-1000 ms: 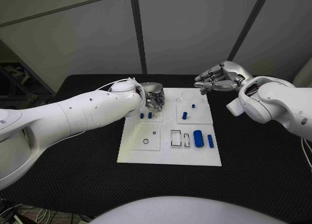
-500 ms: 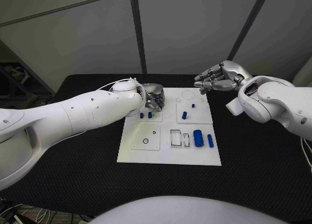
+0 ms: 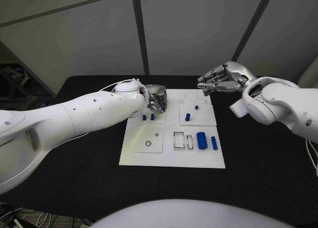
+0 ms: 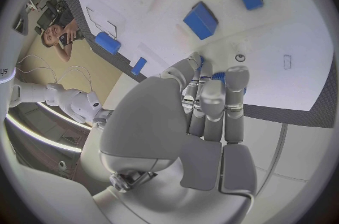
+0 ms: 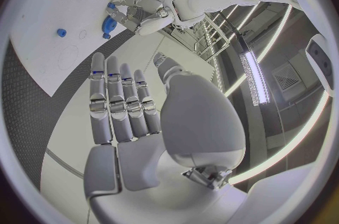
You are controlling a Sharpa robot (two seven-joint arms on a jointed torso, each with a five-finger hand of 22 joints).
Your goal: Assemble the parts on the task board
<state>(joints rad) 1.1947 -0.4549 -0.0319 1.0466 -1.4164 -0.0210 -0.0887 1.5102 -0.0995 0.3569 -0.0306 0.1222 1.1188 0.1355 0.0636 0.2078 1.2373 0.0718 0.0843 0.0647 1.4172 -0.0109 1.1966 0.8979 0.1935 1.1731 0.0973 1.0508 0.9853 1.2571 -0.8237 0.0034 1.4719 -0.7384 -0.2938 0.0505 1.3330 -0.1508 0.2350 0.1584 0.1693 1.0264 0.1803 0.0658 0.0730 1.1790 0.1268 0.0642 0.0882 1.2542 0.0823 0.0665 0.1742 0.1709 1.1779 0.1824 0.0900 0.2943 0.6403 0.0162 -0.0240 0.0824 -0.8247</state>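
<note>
— Head view, what's doing?
— My left hand hovers over the task board's far-left parts; my right hand waits far right, fingers apart, empty.

— Left wrist view?
— Fingers together, possibly on a blue part; I cannot tell. I'd press straight down, slowly.

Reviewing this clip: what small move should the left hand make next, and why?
Probably a slight lowering of the left hand to grasp the round blue part at its fingertips on the task board; the right hand hovers open, away from the pieces.
</note>
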